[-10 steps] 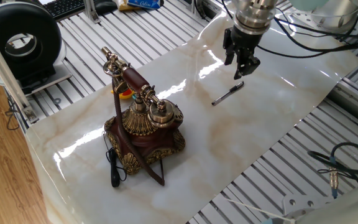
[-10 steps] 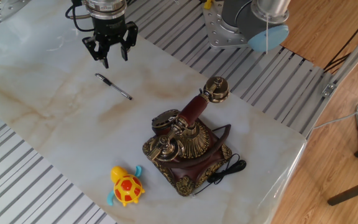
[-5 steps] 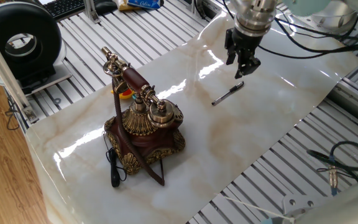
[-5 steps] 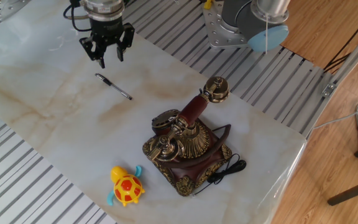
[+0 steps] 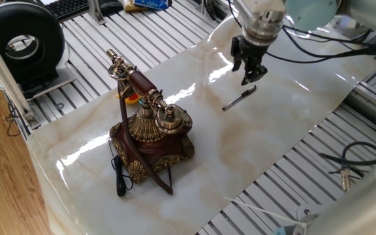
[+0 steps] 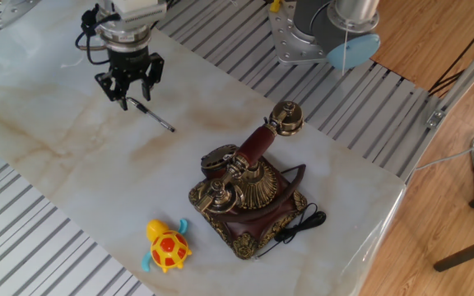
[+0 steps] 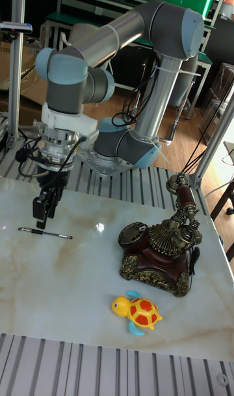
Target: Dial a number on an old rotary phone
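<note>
The old rotary phone (image 5: pixel 150 130) (image 6: pixel 249 191) (image 7: pixel 159 248) stands upright on the marble sheet, dark red-brown with brass filigree. Its reddish handset (image 6: pixel 257 144) rests on the tall cradle and a black cord (image 5: pixel 119 176) trails from the base. A slim black-and-silver pen (image 5: pixel 239 98) (image 6: pixel 151 115) (image 7: pixel 45 233) lies flat, well away from the phone. My gripper (image 5: pixel 248 73) (image 6: pixel 127 99) (image 7: pixel 41 219) hangs open just over one end of the pen, fingers pointing down, with nothing between them. It is far from the phone.
A yellow and orange toy turtle (image 6: pixel 167 245) (image 7: pixel 138 311) lies near the phone's front. The robot base (image 6: pixel 304 33) stands behind the sheet. A round black device (image 5: pixel 21 40) and a keyboard (image 5: pixel 67 6) sit on the slatted table (image 5: pixel 286 170) beyond the sheet's edge.
The gripper has dropped lower and shifted sideways toward the pen's end, staying open. Pen, phone and turtle have not moved.
</note>
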`<state>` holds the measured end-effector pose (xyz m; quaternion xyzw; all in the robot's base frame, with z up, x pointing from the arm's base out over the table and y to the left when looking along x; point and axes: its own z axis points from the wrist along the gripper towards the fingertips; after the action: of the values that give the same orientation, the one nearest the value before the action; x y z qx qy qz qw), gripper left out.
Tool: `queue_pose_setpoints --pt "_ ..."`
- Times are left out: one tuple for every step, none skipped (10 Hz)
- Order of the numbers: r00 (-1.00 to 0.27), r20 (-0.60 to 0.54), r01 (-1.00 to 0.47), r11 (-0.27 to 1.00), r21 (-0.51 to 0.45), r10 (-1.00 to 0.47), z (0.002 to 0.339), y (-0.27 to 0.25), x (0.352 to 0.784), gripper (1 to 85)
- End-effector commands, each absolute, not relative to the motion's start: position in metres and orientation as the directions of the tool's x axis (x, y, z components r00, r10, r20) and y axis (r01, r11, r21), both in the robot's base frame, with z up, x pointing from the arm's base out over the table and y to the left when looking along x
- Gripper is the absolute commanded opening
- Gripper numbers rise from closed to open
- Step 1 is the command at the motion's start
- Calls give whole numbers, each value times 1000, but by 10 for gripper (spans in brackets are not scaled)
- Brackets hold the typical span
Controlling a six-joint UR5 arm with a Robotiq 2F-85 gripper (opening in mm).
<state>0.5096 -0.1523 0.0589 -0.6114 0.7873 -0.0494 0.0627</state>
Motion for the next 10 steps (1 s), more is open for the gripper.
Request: queue_pose_setpoints --pt "-250 -62 -954 257 -157 -966 49 -152 515 507" --pt "-231 -65 -959 239 -153 -971 48 -148 513 510" --pt "-242 -78 -963 249 -107 -967 43 -140 500 510" --pt "-221 -69 -968 227 -107 -973 36 -138 496 500" --pt "-197 -62 -971 203 -124 -978 30 -136 493 493" --pt "-179 -67 -973 186 -139 -982 24 -136 492 477" --pt "-174 -70 -973 182 -142 -982 24 -137 492 450" --pt "-177 -88 -973 188 -135 -980 24 -133 491 433" --pt "-160 -90 -975 172 -143 -983 25 -132 493 417" --pt "-148 -87 -976 160 -149 -985 25 -132 494 413"
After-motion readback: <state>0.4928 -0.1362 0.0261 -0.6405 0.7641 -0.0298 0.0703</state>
